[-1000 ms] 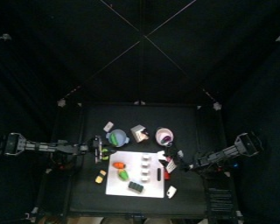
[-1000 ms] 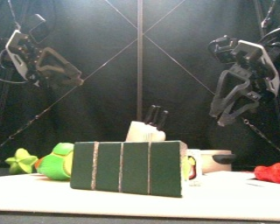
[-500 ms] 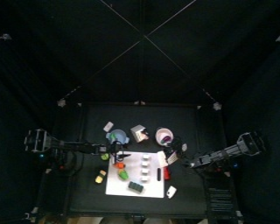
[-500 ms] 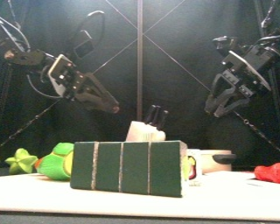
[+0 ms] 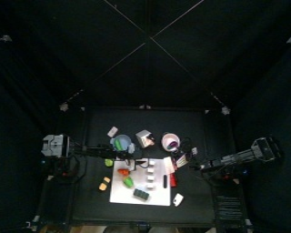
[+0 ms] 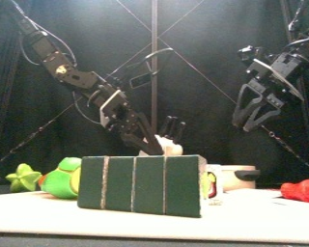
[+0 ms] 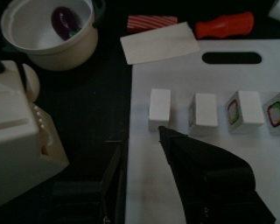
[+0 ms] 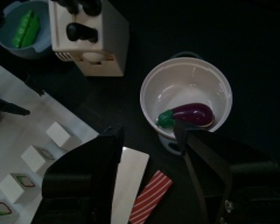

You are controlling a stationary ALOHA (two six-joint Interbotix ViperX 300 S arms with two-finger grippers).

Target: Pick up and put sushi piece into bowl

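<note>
Several sushi pieces [image 7: 160,103] lie in a row on a white cutting board [image 7: 213,79]; the board also shows in the top view [image 5: 155,185]. My left gripper [image 7: 143,144] is open and hangs just above the board, close to the end piece of the row; it also shows in the top view [image 5: 126,167] and the front view [image 6: 152,138]. The blue-teal bowl [image 5: 123,143] stands behind the board with a green thing in it; the right wrist view shows it too [image 8: 25,26]. My right gripper [image 8: 154,144] is open and empty, raised at the board's right side [image 5: 192,167].
A white bowl with a white rim [image 8: 166,79] holds a toy eggplant [image 8: 189,114]. A white boxy toy [image 8: 90,31] stands between the bowls. A white card [image 7: 163,42], a red striped piece [image 7: 152,21] and a red bottle [image 7: 230,24] lie near the board. A dark green block [image 6: 138,183] stands at the front.
My left arm has swung in from the left and come down over the cutting board. My right arm has moved sideways and risen a little.
</note>
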